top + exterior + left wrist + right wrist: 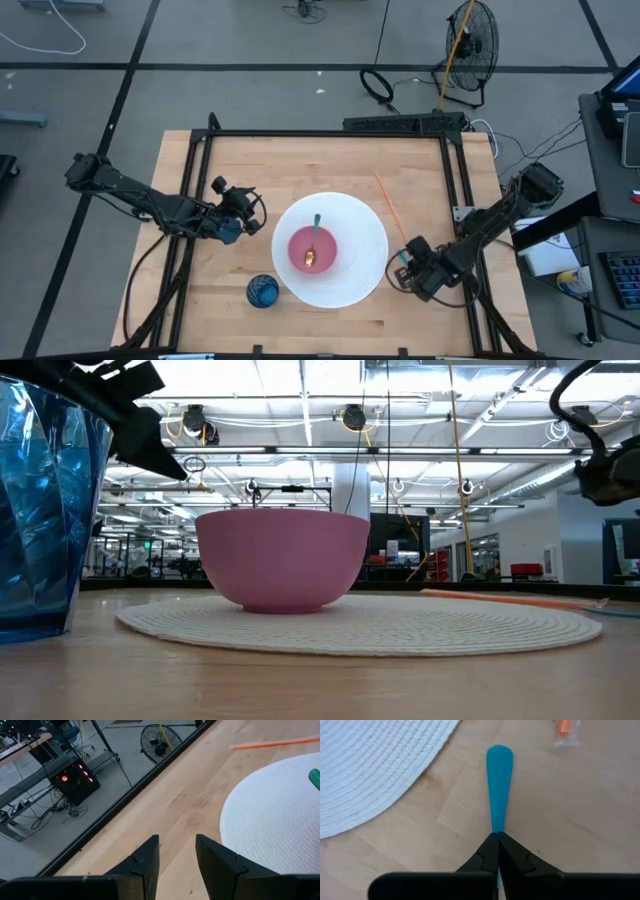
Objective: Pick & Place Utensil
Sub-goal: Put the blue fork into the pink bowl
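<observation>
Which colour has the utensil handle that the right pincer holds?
Blue-teal: the utensil handle in the right pincer shows best in the right wrist view.

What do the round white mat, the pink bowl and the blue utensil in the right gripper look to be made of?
Round white mat: woven cord or fibre, matte; concentric ribbed rows show.
Pink bowl: probably plastic or glazed ceramic; smooth, even colour, soft sheen.
Blue utensil: likely plastic; flat, uniform colour, smooth. The right gripper is shut on it.
Table: light wood, visible grain.

Matt wooden table (330, 165), woven placemat (365, 235), glossy plastic bowl (283, 555)
</observation>
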`<control>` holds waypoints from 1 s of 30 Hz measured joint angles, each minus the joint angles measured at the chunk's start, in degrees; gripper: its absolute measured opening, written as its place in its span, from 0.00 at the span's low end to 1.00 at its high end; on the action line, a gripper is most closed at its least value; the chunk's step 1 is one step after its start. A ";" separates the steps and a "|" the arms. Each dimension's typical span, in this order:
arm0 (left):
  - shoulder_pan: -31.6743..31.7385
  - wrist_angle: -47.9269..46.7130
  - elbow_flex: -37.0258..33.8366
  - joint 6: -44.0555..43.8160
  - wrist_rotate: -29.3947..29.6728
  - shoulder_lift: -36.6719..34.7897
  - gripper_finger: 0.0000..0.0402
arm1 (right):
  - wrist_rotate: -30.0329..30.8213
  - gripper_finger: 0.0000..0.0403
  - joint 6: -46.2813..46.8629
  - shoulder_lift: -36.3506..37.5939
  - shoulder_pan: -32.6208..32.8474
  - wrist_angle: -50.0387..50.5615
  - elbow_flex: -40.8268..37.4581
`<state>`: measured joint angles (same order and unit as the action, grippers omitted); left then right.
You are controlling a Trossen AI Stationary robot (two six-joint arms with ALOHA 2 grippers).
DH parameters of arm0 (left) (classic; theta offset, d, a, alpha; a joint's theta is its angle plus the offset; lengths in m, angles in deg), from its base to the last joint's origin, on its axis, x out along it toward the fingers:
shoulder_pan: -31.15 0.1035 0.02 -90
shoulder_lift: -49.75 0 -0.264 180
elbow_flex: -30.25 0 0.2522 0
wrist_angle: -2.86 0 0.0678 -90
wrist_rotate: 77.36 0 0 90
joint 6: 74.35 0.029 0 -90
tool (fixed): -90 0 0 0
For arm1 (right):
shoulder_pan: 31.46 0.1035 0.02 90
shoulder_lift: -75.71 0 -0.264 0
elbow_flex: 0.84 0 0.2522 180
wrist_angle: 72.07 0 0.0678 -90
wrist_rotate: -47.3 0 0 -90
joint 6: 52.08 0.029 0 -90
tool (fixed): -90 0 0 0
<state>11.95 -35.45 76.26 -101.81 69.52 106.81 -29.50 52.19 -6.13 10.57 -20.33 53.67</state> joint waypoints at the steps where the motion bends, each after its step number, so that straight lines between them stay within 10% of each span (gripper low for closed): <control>1: 0.00 0.08 0.00 0.06 0.01 -0.01 0.33 | -0.78 0.01 0.01 0.00 -0.25 0.00 0.02; 30: 0.00 0.10 0.00 0.26 0.02 -0.01 0.33 | -17.81 0.32 -6.02 0.09 -4.69 -0.36 0.13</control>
<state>11.95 -35.35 76.26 -101.56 69.54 106.80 -47.31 46.16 -6.05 5.88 -20.69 53.80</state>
